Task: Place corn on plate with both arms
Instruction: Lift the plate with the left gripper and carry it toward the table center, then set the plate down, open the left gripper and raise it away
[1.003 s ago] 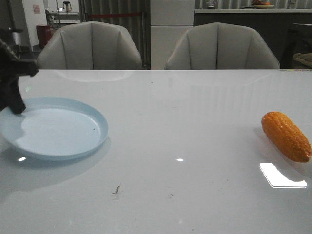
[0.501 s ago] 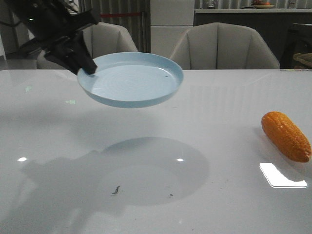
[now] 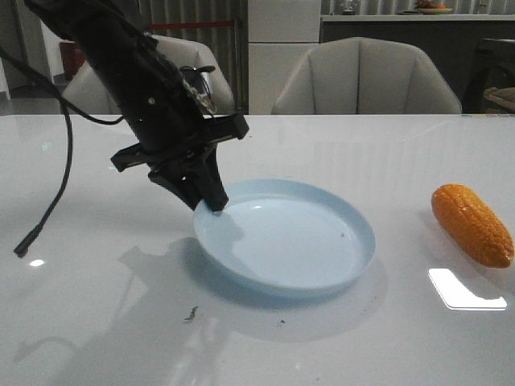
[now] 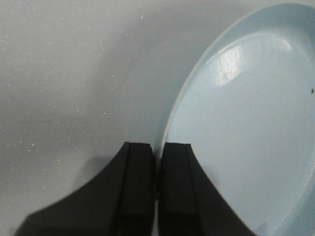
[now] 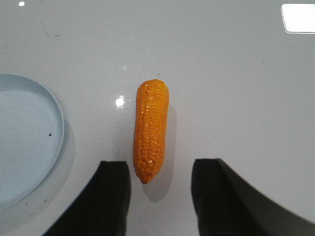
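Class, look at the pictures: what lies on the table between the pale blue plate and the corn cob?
Nothing: bare white tabletop separates plate from corn cob, shown in front and right wrist views.

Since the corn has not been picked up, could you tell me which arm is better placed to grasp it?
Right: the right gripper is open above the corn, while the left gripper is shut on the plate.

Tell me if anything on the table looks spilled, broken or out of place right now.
Nothing looks spilled or broken. The pale blue plate is whole, with the left gripper shut on its rim. The corn cob lies intact on the white table, apart from the plate. Only small dark specks mark the tabletop near the plate.
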Controlling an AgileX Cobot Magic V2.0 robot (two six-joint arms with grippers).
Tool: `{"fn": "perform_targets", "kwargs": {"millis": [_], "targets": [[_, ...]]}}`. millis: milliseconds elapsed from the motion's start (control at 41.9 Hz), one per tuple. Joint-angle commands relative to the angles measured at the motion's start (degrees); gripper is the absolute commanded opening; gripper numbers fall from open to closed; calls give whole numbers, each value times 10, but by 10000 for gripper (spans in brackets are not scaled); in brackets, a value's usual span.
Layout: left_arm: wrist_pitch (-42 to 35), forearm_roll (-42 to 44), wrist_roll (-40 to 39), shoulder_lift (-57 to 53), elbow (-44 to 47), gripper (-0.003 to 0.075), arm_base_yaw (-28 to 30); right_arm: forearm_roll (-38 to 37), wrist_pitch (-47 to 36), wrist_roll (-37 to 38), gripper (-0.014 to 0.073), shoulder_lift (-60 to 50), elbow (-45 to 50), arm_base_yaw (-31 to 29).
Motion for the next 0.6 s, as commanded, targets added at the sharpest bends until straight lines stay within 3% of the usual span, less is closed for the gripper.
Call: {"fn": "perform_targets", "kwargs": {"millis": [0, 239, 454, 573], "targets": [[-13, 9, -6, -30, -19, 204, -6, 3, -35, 1, 413, -5, -19, 0], [-20, 31, -5, -30, -31, 479, -6, 3, -30, 1, 413, -5, -19, 0], [38, 41, 12, -51, -132, 484, 1, 3, -31, 1, 413, -5, -19, 0], [31, 64, 13, -85, -193, 484, 15, 3, -31, 1, 413, -5, -19, 0]]}}
